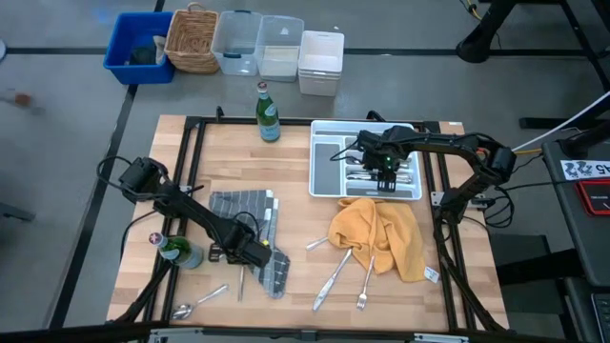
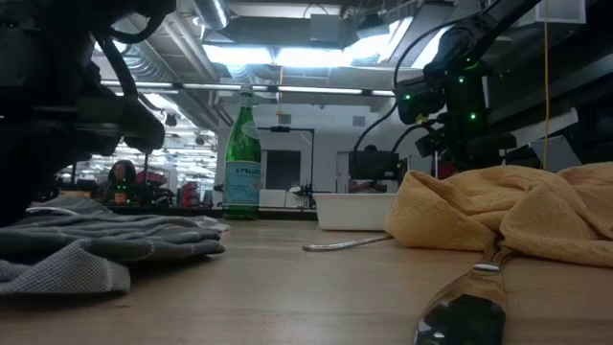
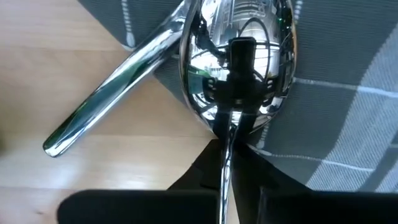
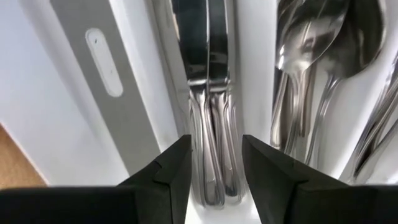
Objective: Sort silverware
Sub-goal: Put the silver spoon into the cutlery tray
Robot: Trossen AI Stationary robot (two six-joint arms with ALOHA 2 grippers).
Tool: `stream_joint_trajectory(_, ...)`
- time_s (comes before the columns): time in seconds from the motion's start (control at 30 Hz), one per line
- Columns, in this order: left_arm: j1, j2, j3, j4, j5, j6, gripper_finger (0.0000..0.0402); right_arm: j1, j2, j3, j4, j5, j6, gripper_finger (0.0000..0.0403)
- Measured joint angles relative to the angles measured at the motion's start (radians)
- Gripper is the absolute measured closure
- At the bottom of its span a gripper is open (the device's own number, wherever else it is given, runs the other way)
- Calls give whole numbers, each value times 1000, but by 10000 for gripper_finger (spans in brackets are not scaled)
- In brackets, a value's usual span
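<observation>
1. The left gripper is low over the grey cloth near the table's front left. Its wrist view shows the fingers closed together, pinching a thin edge-on strip of metal that runs up to a spoon bowl lying on the cloth. So the step in hand looks like a pick-up: a spoon taken by its neck or handle.
2. A second handle lies slanting beside that bowl, half on the cloth and half on the wood. Whether it touches the held piece I cannot tell.
3. The right gripper hangs over the white tray at the back right, fingers apart and holding nothing. Its wrist view looks down on the knives in one slot, with spoons in the next slot over.
4. Loose silverware remains on the table: a spoon at the front left, and a fork, a knife and one more handle poking out from the front and left edges of the yellow cloth.
5. Judged from this, the sort is partway along: the tray holds several pieces, and at least half a dozen are left out.
6. Next, the left arm needs to lift straight up so the spoon clears the cloth without dragging it or the neighbouring handle, then carry it across towards the tray's spoon slot.
7. The grip is on a thin, slick part, so the spoon may swivel or slip on the lift.
8. The right arm sits over the tray, so it should clear away or accept a hand-over.
</observation>
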Motion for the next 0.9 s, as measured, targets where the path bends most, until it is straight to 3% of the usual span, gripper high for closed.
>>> stream_joint_trajectory(0.3, 0, -11, 36, -1, -28, 23, 397, 0, 0, 0, -26, 1, 16, 260)
stream_joint_trajectory(0.6, 1, -134, 49, 10, -119, 24, 397, 0, -1, 16, -64, 10, 18, 260)
stream_joint_trajectory(0.73, 8, -195, 49, 54, -262, 23, 397, 0, -1, 78, -105, 10, 18, 260)
stream_joint_trajectory(0.9, 60, -214, 49, 179, -572, 44, 396, 0, -1, 170, -111, -4, 20, 260)
